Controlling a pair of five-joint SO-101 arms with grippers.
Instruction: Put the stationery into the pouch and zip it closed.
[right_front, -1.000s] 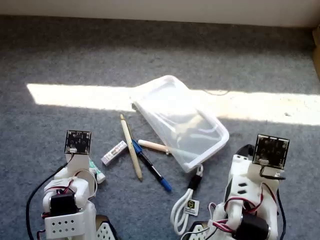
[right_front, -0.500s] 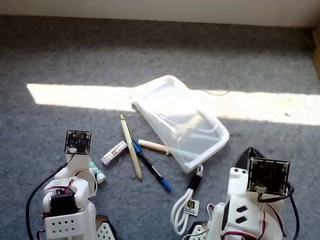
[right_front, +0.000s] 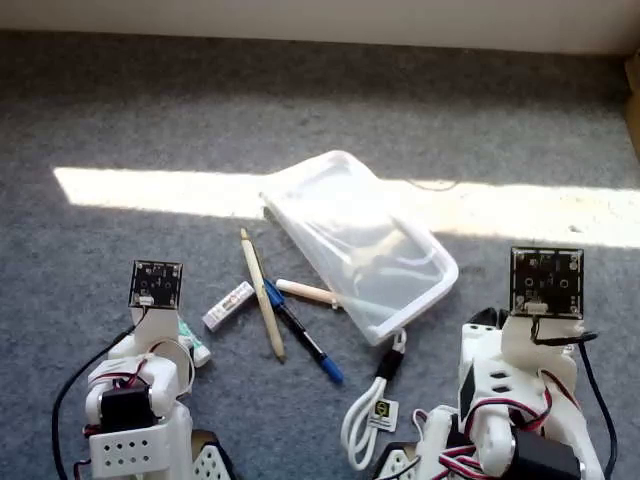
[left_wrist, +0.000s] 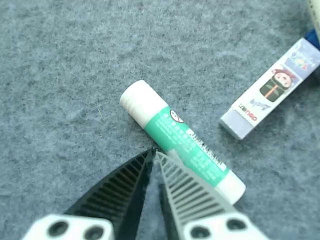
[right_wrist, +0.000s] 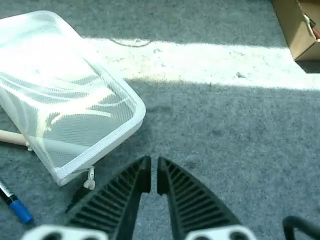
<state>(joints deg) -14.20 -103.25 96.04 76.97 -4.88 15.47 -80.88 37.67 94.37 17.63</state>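
A translucent white mesh pouch (right_front: 355, 245) lies slantwise at the centre of the high view on grey carpet (right_front: 120, 110), partly in a sunlit band. Just left of its lower edge the stationery lies loose. There is a long cream pencil (right_front: 262, 295), a black pen with a blue cap (right_front: 300, 335) angled away from it, a short cream stick (right_front: 305, 292) just beside the pouch's edge, and a small white eraser in a printed sleeve (right_front: 228, 305). A green-and-white glue stick (left_wrist: 182, 142) lies at the lower left, by the left arm. The left gripper (left_wrist: 154, 156) has its fingers pressed together, tips right at the glue stick's side. The right gripper (right_wrist: 153, 172), at the lower right, hangs over the carpet near the pouch's corner, fingers drawn together with a thin slit between them. A looped white cord with a tag (right_front: 365, 415) lies below the pouch.
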